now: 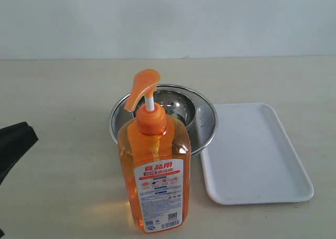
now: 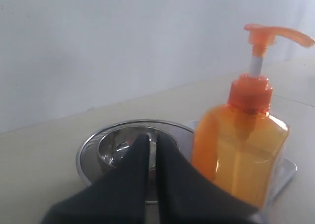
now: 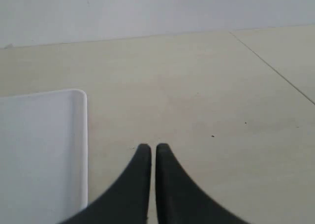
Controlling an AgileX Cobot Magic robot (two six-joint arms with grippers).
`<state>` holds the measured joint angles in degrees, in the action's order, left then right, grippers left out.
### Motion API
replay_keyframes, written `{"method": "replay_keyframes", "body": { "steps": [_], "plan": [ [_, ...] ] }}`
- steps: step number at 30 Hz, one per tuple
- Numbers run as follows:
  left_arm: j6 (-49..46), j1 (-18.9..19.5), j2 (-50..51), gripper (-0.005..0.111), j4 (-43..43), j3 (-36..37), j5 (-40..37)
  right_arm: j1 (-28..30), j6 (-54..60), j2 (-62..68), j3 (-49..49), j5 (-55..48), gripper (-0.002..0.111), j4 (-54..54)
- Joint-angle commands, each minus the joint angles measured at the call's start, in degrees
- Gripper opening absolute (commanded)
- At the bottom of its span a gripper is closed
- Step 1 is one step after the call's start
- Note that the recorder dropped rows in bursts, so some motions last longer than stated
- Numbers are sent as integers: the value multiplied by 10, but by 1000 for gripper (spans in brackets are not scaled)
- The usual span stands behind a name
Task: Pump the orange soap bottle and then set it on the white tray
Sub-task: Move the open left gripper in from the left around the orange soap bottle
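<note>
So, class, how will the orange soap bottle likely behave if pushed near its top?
Probably tips, since the orange soap bottle is tall on a narrow base. Likely heavy: it looks mostly full. Smooth plastic may slip.

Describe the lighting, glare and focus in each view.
Exterior view: soft, even light; the orange soap bottle casts an orange glow on the table by its base, and the steel bowl shows mirror reflections. Left wrist view: bottle fairly sharp, left pincer a dark, featureless shape. Right wrist view: the white tray is washed out, the right pincer equally dark.
</note>
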<state>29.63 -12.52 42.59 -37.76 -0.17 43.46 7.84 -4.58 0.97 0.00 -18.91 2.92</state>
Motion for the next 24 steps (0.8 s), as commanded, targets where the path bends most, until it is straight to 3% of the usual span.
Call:
{"method": "replay_keyframes", "body": {
  "steps": [1,12,21,24],
  "plan": [
    [-16,0,76,5,-7,1,36,1,4,-3,0,5,1,4],
    [38,0,331,5,-178,-88,164,1,4,-3,0,5,1,4],
    [-13,0,348,6,-244,-93,180,1,4,-3,0,5,1,4],
    [-13,0,348,20,-240,-93,180,1,4,-3,0,5,1,4]
  ]
}}
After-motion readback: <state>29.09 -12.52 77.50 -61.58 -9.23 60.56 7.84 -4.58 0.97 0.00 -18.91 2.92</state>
